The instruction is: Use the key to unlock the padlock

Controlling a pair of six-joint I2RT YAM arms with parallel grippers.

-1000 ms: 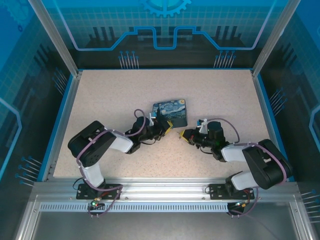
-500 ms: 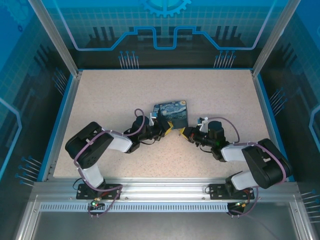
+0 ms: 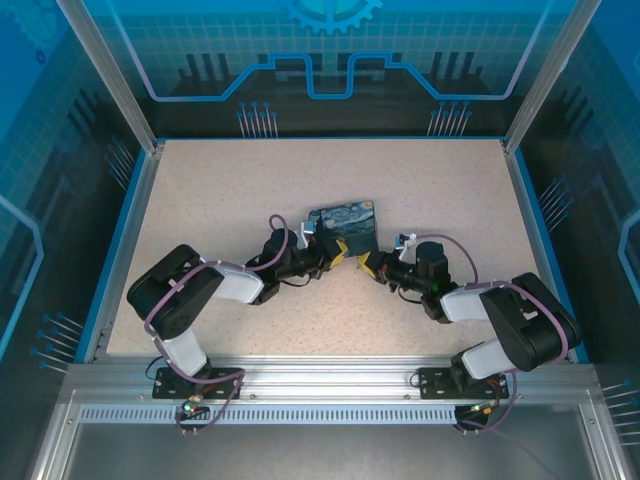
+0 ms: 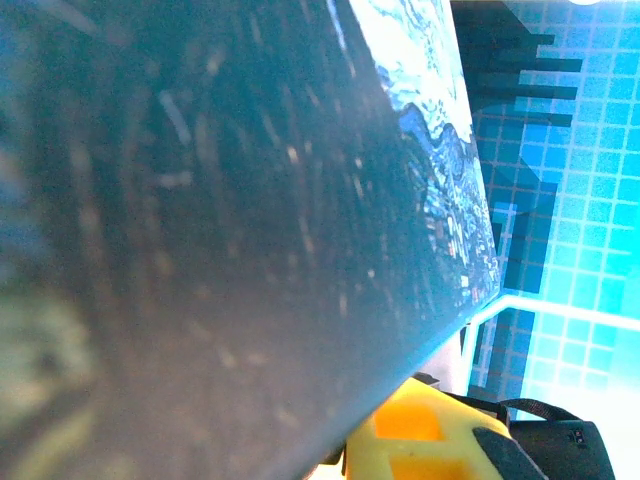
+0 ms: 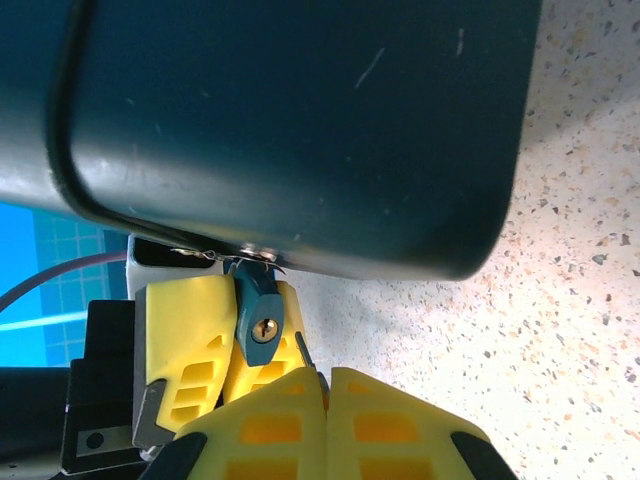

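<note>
The speckled table (image 3: 220, 200) carries the painted tin (image 3: 348, 225), which lies just ahead of both grippers, with its near edge between them. The left gripper (image 3: 336, 256) comes to this edge from one side and the right gripper (image 3: 368, 264) from the other, so the two nearly meet under the tin.

In the right wrist view the padlock (image 5: 257, 300) hangs from the tin's edge, directly in front of the right fingertips and a little to their left. Its long axis runs from the shackle at the tin down toward this gripper, slightly tilted. The left gripper's yellow fingers (image 5: 188, 340) are closed around the teal body, and I judge they hold it steady. The right gripper's fingers are pressed together, and a thin grey blade rises from between them. I take this for the key (image 5: 306, 352).

The keyhole (image 5: 263, 329) faces the right gripper. The key tip stands just beside it, on its right, not yet inside. In my judgement the next move needs a small shift of the right gripper toward the left, then a push along the padlock's axis.
</note>
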